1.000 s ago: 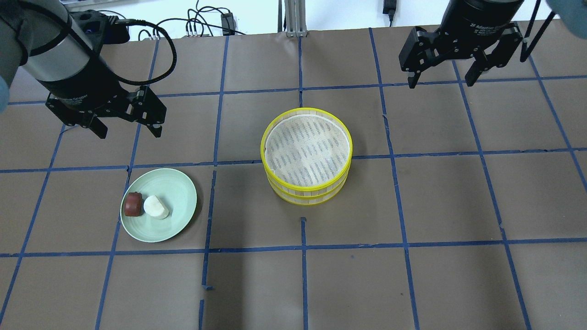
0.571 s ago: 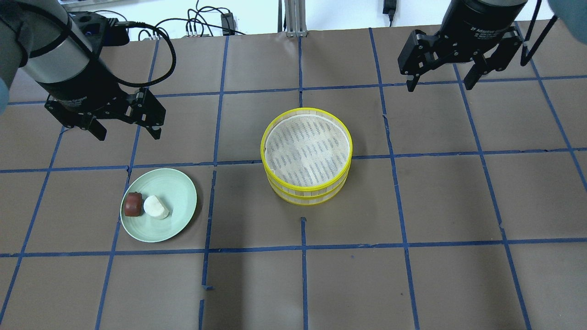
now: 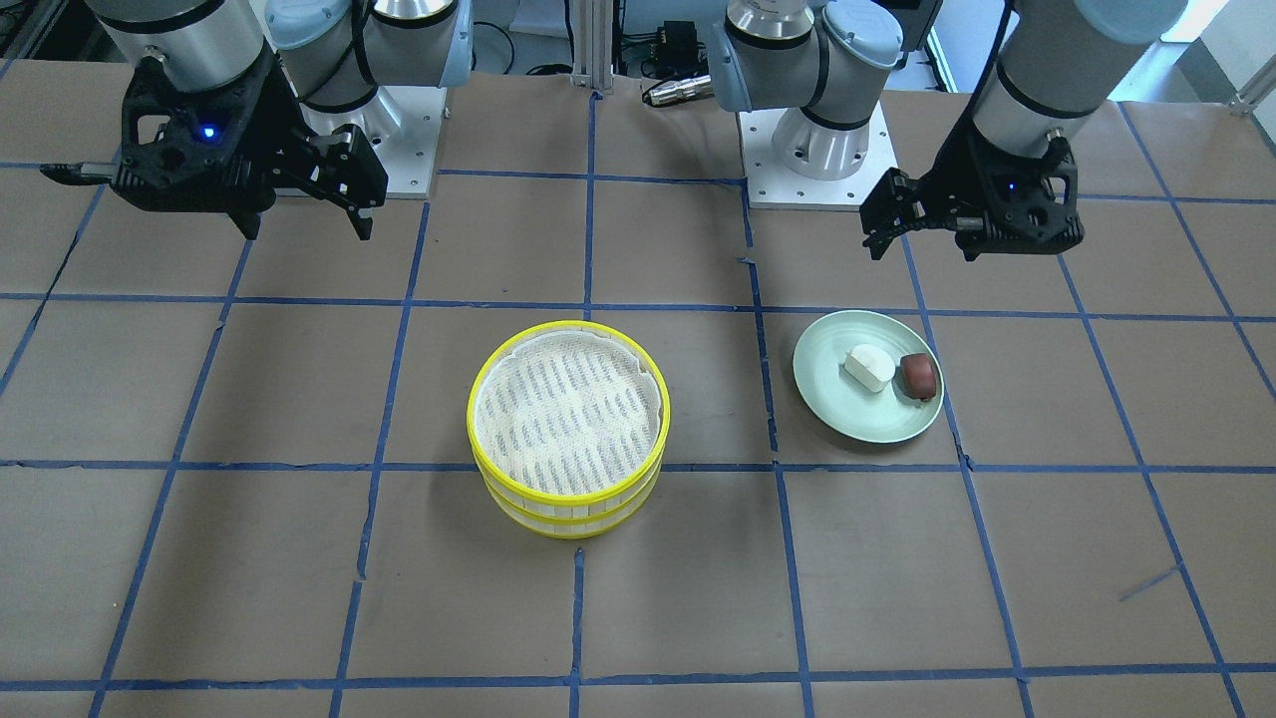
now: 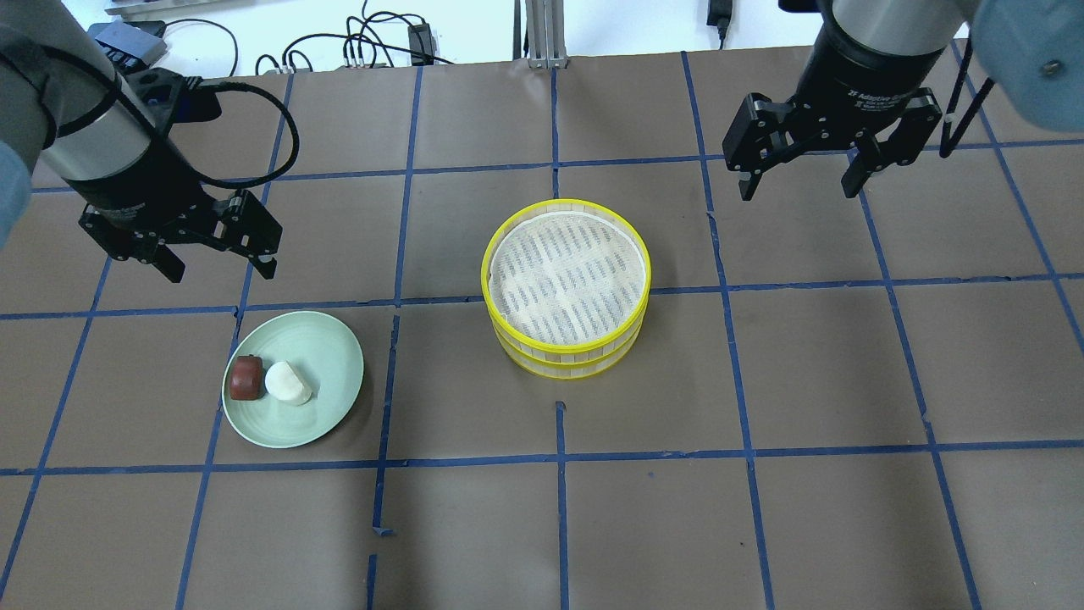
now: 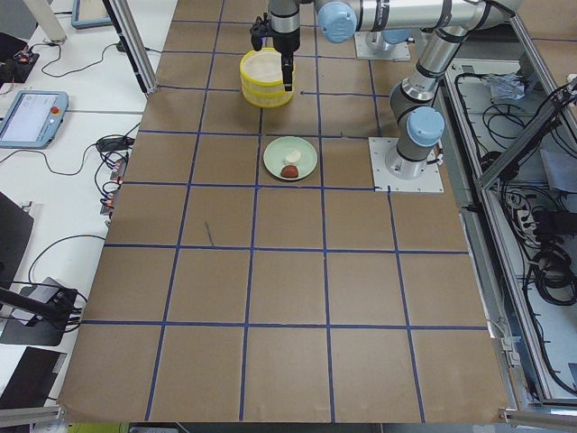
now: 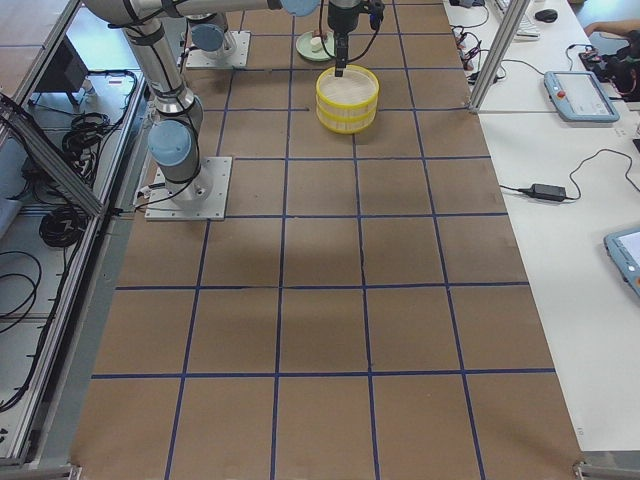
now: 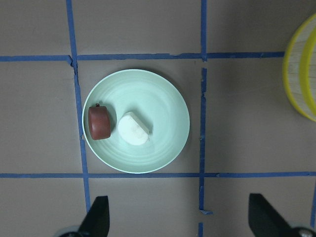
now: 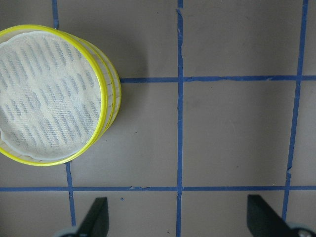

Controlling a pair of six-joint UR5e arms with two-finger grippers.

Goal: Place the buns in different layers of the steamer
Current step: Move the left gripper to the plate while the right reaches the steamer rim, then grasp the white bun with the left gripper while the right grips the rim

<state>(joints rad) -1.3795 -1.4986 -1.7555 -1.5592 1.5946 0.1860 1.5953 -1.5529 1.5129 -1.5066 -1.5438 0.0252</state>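
While the white bun (image 4: 289, 383) and reddish-brown bun (image 4: 246, 378) are lying just beside each other on the pale green plate (image 4: 326, 364), the brown one at its rim, you are seeing the steamer layers (image 4: 566, 360) standing stacked, well apart. Open table is surrounding both. The left gripper (image 4: 222, 273) is hovering beyond the plate's far edge and the right gripper (image 4: 797, 191) beyond the stack, both with jaws apart.

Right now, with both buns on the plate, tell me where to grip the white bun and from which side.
Come straight down with the left gripper, open and nearest. Close across the white bun's narrow width, on its long sides: it lies flat and oblong on the plate. The brown bun sits close beside it, so that finger probably has little room.
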